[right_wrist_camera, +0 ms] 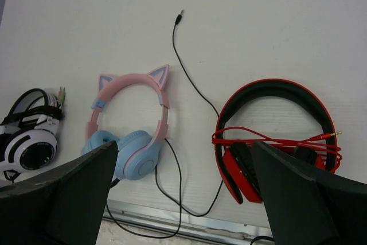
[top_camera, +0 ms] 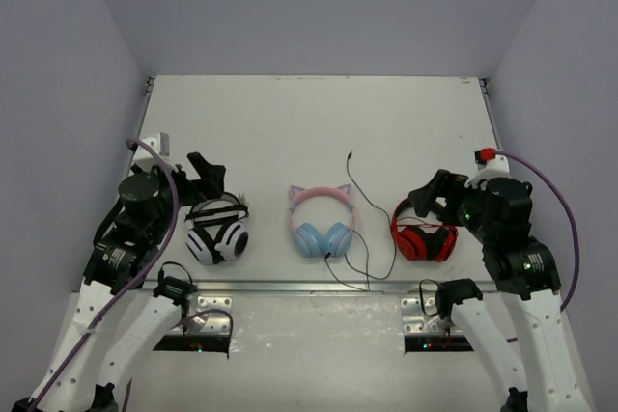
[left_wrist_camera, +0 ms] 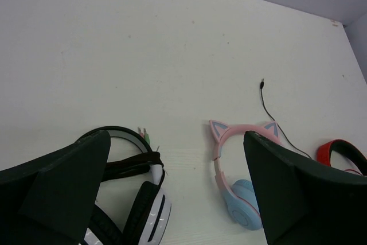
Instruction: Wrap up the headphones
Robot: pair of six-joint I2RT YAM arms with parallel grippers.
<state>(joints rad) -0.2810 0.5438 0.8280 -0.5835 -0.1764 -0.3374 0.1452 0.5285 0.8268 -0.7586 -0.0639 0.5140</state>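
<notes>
The headphones (top_camera: pixel 322 224) lie flat on the table (top_camera: pixel 319 123), in the centre of the top view, with the cat ears toward the top of the frame. Their black cable (top_camera: pixel 361 202) lies loose at the right of them. At the left, the left hand (top_camera: pixel 210 180) is over the striped headphones (top_camera: pixel 217 232), fingers wide apart and empty. At the right, the right hand (top_camera: pixel 432 198) is over the red headphones (top_camera: pixel 423 236), fingers also apart, holding nothing.

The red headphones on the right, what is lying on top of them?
A thin red cable is looped across the red-and-black headphones. A finger of the right gripper hides part of their earcups in the wrist view.
</notes>
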